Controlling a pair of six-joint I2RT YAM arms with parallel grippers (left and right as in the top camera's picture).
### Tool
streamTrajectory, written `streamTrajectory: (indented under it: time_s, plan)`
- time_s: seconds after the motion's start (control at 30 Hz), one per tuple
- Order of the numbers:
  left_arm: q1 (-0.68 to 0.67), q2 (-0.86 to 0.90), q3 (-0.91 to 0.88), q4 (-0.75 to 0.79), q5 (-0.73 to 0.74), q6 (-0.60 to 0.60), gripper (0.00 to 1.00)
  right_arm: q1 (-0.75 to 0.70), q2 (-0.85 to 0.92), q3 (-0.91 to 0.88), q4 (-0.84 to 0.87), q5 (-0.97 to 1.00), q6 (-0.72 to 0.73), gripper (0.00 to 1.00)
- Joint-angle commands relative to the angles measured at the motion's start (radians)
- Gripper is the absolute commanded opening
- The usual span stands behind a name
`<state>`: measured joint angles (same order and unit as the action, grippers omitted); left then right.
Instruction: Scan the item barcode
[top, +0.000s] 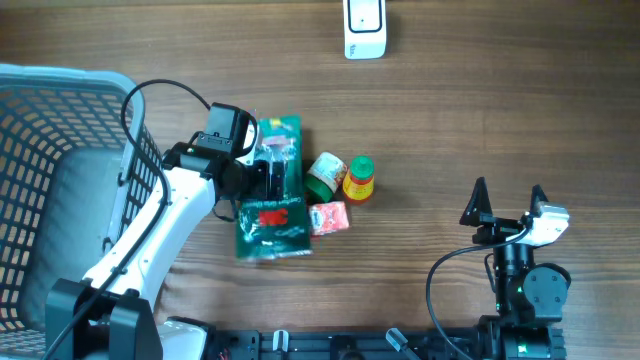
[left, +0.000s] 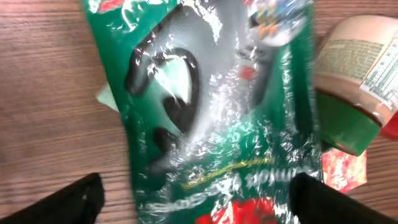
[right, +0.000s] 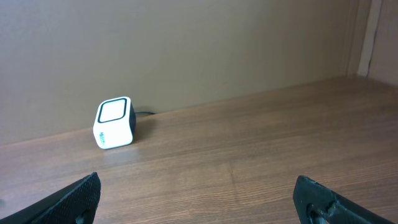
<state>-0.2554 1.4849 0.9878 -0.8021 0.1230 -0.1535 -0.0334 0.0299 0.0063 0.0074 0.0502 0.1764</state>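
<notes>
- R gripper (top: 507, 202): jaws wide apart, empty, near base.
- L gripper (top: 262, 172): jaws spread over green packet (top: 270, 228), not gripping; pkt just released, still falling to table, beside jar (top: 325, 172).
- Pkt prob. light, floppy, slick film; pinch an edge.
- Scanner (top: 365, 28): far edge.

Seen from overhead, the left pincer (top: 272, 178) covers the middle of the green packet (top: 285, 235), so the print under it cannot be read. The white scanner (top: 364, 35) is cut by the top edge and the basket (top: 60, 72) by the left edge. From the left wrist the packet is blurred and glaring, its top and bottom out of frame; whether a barcode faces up cannot be told. The jar (left: 354, 62) runs off the right side, its label too blurred to read. The red sachet (left: 341, 171) shows only a corner.
</notes>
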Motion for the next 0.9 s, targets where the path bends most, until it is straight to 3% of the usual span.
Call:
streamTrajectory:
  time_s: [0.0, 0.5, 0.87]
  plan:
    - [-0.009, 0.004, -0.008, 0.006, 0.045, -0.023, 1.00, 0.006, 0.000, 0.000, 0.003, 0.015, -0.019, 1.00]
    - [-0.049, -0.118, 0.108, 0.064, 0.045, -0.023, 1.00, 0.006, 0.000, 0.000, 0.003, 0.015, -0.019, 1.00]
    - [-0.048, -0.171, 0.405, 0.100, 0.026, -0.011, 1.00, 0.006, 0.000, 0.000, 0.003, 0.015, -0.019, 1.00]
